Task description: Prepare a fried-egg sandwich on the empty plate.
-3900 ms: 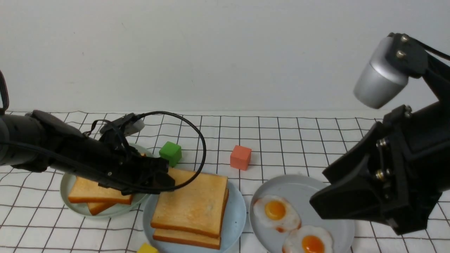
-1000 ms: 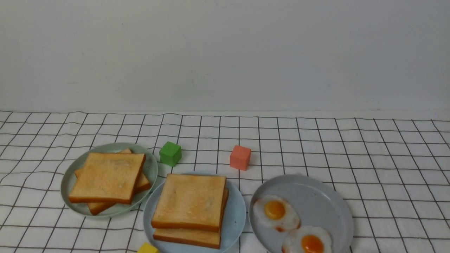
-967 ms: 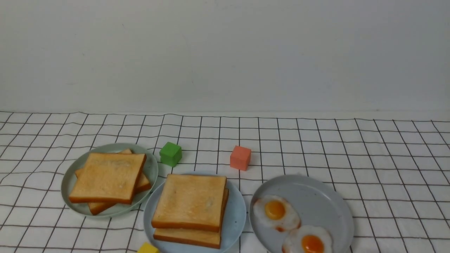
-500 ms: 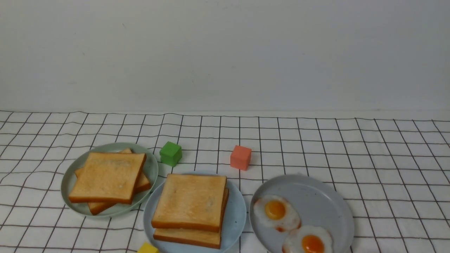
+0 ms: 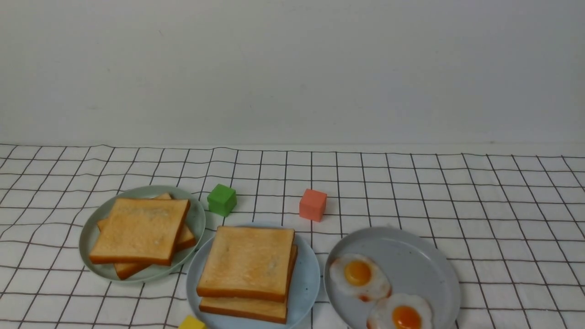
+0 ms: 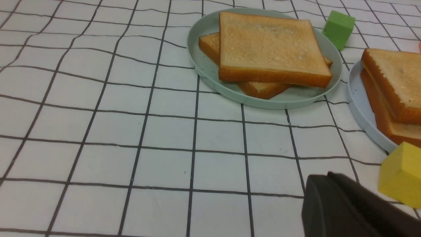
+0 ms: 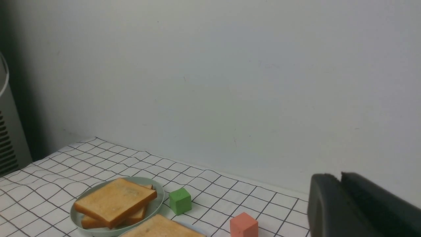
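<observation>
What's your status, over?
Left hand shut, right hand shut, both empty. Two toast slices stacked on blue plate; egg between them not visible. Nothing in the way.

Both arms gone from front view — left hand (image 6: 332, 184) off sandwich (image 5: 247, 272).

Two stacked golden toast slices, the fried-egg sandwich (image 5: 247, 269), lie flat on the sky-blue plate (image 5: 305, 283).
</observation>
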{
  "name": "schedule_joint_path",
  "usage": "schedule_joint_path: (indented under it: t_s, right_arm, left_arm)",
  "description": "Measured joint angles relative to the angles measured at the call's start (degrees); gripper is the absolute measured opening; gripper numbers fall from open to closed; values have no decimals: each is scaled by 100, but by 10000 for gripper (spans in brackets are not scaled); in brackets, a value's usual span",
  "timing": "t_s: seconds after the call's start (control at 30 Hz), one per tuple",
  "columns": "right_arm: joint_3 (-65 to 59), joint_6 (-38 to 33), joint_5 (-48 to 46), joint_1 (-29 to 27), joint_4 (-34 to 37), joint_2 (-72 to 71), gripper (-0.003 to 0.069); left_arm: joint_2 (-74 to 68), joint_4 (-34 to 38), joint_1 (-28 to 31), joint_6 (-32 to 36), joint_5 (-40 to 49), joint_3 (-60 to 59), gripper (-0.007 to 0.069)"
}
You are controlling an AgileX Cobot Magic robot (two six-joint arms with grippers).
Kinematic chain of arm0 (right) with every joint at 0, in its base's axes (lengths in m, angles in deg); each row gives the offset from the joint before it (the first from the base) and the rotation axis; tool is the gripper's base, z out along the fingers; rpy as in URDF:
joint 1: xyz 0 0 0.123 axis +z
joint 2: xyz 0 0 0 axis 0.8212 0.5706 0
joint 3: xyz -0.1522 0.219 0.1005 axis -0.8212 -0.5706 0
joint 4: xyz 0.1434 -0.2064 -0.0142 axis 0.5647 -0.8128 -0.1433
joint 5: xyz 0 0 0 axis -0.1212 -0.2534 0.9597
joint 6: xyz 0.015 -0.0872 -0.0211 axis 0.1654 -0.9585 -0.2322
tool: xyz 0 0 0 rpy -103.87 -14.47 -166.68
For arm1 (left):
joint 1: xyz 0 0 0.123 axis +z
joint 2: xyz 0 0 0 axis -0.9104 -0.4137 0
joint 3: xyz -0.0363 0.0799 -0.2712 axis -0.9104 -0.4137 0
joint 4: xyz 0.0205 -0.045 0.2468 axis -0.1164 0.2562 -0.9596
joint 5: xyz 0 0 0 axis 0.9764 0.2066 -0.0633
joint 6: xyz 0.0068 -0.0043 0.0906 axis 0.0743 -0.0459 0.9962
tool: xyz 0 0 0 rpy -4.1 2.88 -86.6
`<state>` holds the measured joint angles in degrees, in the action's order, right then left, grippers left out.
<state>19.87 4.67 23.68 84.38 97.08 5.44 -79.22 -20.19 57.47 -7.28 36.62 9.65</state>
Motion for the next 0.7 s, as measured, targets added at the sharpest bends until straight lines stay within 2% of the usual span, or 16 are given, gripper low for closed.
schedule_joint_path:
  t_s: [0.53, 0.6, 0.7]
  right_arm:
    - [0, -41, 5, -14, -48, -1, 95]
    - [0, -180, -24, -114, -149, -59, 98]
    - [0, -350, -57, -547, -263, -280, 102]
  left_arm:
    - [0, 0, 0, 0, 0, 0, 29]
    - [0, 0, 0, 0, 0, 0, 29]
    - [0, 0, 0, 0, 0, 0, 34]
